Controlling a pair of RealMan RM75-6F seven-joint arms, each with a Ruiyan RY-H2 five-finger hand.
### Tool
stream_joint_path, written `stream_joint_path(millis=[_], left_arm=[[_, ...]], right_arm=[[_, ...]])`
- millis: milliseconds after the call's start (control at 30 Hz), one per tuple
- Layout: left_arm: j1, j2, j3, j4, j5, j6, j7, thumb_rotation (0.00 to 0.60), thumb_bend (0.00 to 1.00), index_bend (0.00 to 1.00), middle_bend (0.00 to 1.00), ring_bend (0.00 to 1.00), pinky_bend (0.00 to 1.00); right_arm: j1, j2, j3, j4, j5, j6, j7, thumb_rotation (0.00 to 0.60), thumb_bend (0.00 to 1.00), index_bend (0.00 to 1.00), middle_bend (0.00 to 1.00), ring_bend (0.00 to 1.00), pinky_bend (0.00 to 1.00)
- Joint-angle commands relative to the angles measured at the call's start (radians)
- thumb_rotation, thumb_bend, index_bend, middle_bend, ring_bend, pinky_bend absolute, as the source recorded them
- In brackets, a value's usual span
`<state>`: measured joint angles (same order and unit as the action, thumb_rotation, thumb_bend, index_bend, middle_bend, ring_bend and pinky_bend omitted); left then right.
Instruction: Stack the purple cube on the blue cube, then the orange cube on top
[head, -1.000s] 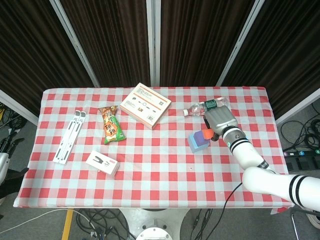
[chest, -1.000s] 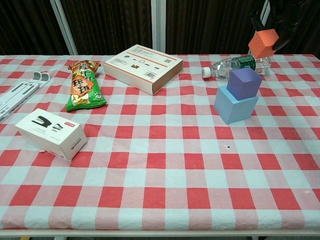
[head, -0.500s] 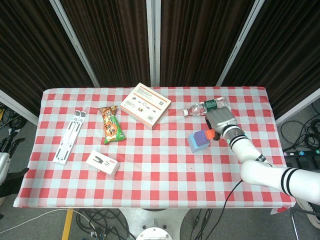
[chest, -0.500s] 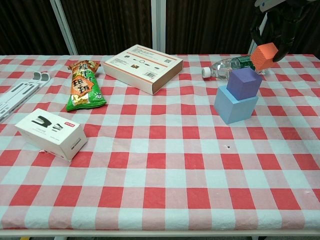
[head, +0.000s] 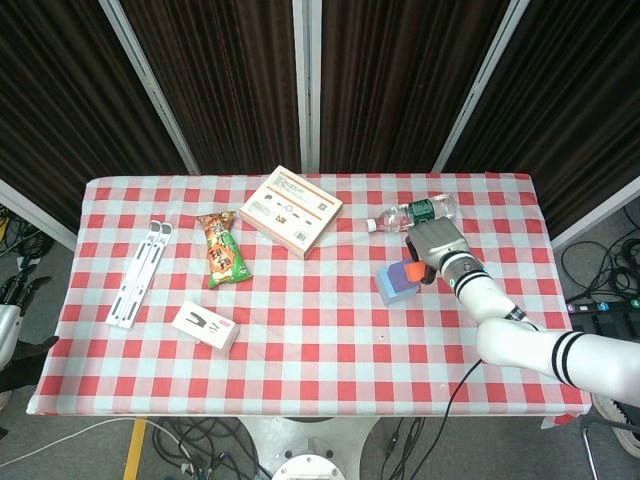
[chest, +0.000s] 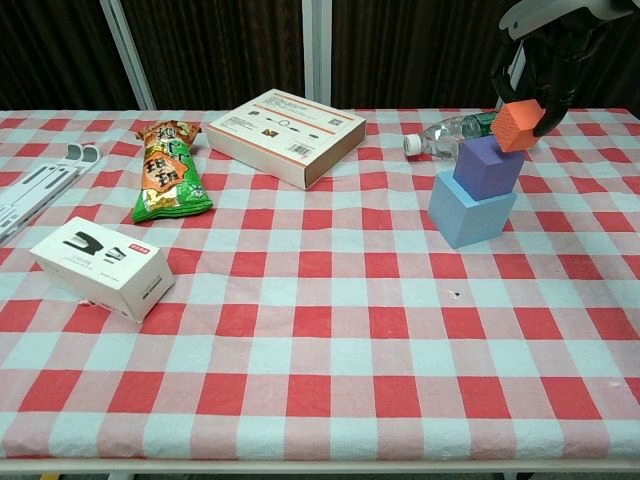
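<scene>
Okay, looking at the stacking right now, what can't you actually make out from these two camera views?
- Whether the orange cube touches the purple cube: chest view, angle leaves it unclear.
- Orange cube, head view: mostly covered by the right hand.
- Left hand: only partly in view, at the head view's left edge.
- Water bottle label: too small.

Right arm: white segmented limb with black bands, entering from the lower right in the head view and reaching inward over the table's right half, forearm angled up-left. Right hand: grey back facing the head camera; in the chest view, right hand shows dark fingers pointing downward, closed around the orange cube, which is held tilted. Left hand: partly visible at the head view's left edge.
</scene>
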<state>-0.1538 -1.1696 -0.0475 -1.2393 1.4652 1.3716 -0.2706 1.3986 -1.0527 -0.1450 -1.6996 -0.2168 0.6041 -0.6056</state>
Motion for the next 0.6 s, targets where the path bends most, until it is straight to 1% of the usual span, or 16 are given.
stream_joint_path(millis=[33,167,600], left_arm=[[0.000,-0.001,0.000,0.001,0.001,0.001,0.000,0.600,0.05,0.22,0.14,0.13,0.27],[0.001,-0.001,-0.001,0.004,0.000,0.003,-0.003,0.600,0.05,0.22,0.14,0.13,0.27],[0.003,-0.004,-0.002,0.015,-0.003,0.004,-0.011,0.600,0.05,0.22,0.14,0.13,0.27]], right_arm=[[0.006,-0.004,-0.007,-0.002,0.004,0.001,0.007,0.600,0.09,0.60,1.00,1.00,1.00],[0.018,-0.013,-0.020,-0.003,0.009,0.010,0.008,0.600,0.09,0.60,1.00,1.00,1.00],[0.036,-0.042,-0.042,0.013,0.018,0.020,0.024,0.600,0.09,0.60,1.00,1.00,1.00]])
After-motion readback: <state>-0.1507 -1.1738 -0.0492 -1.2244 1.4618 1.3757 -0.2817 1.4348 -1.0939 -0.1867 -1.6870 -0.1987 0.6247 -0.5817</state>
